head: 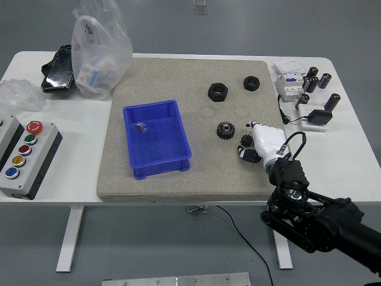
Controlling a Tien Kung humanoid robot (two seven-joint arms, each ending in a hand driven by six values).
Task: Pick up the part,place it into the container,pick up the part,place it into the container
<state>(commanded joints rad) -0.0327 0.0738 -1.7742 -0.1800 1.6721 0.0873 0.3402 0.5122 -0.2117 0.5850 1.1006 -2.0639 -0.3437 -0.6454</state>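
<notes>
A blue container point(176, 146) sits on the left half of the grey mat point(149, 77), with a small dark part point(141, 127) lying inside it. A black gear point(225, 130) lies on the mat right of the container. A smaller black gear point(245, 140) lies just beside it. My right hand point(249, 141), white with dark fingertips, reaches in from the lower right and rests low at the small gear, its fingers spread to either side and apart from it. Two black nuts point(218, 92) point(252, 83) lie farther back. The left arm is out of view.
A button box point(24, 156) stands at the left edge. A plastic bag point(98, 50) and a black item point(58, 71) lie at the back left. Electrical parts and black cylinders point(305, 86) sit at the back right, with a cable point(289, 116) trailing toward my hand.
</notes>
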